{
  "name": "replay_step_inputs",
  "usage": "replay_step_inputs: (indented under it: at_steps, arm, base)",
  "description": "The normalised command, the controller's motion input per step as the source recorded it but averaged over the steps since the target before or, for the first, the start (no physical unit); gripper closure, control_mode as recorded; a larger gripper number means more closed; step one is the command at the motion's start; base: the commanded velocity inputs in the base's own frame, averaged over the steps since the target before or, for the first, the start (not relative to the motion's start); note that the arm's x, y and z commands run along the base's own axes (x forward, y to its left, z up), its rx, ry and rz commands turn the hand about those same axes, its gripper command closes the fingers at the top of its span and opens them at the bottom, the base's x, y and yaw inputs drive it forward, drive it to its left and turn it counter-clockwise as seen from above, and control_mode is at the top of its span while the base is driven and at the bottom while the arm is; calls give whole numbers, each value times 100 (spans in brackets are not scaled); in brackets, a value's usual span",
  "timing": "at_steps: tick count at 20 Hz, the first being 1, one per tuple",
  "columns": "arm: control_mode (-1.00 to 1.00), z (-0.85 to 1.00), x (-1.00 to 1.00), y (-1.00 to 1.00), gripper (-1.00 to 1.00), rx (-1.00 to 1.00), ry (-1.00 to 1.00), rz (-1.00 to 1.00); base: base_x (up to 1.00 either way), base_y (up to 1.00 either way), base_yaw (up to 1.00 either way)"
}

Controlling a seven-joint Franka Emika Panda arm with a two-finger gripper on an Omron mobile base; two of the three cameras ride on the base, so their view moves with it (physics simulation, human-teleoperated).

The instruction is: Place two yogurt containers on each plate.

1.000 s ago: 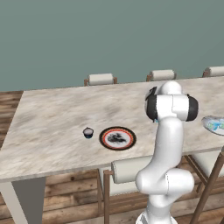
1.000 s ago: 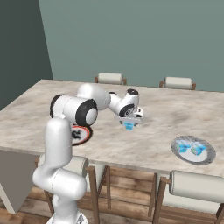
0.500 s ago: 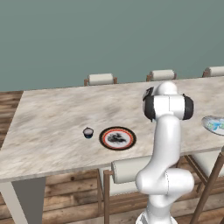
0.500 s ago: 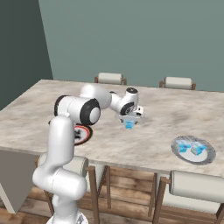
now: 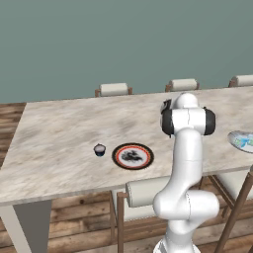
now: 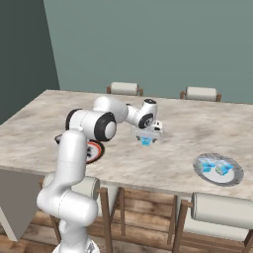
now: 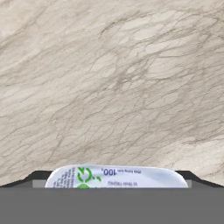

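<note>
reaching out over the marble table (image 6: 148,163), the end effector (image 6: 147,137) sat low over a light blue yogurt cup (image 6: 146,142), whose printed foil lid (image 7: 116,176) sat tight between the dark fingertips (image 7: 40,176) in the hand view. the fingers looked clamped on the cup, probably to carry it to a plate that still lacked cups. nearer the base and to the end effector's left, the black-rimmed plate (image 5: 132,155) with its red ring lay bare, and just beyond it stood the dark blue yogurt cup (image 5: 100,149), on the table and not on any plate. well off to the end effector's right, the pale grey plate (image 6: 218,168) already carried two light blue cups (image 6: 213,167), so its share seemed done.
</note>
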Motion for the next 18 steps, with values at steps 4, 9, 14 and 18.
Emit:
replay_step_inputs:
  at_steps: [4,9,14,18]
  arm:
    - [-100,0,0,0,-100,0,0,0]
    - [-100,0,0,0,100,0,0,0]
    - [-100,0,0,0,100,0,0,0]
    - [-100,0,-6,0,100,0,-1,0]
  base:
    - [0,0,0]
    - [0,0,0]
    - [0,0,0]
    - [0,0,0]
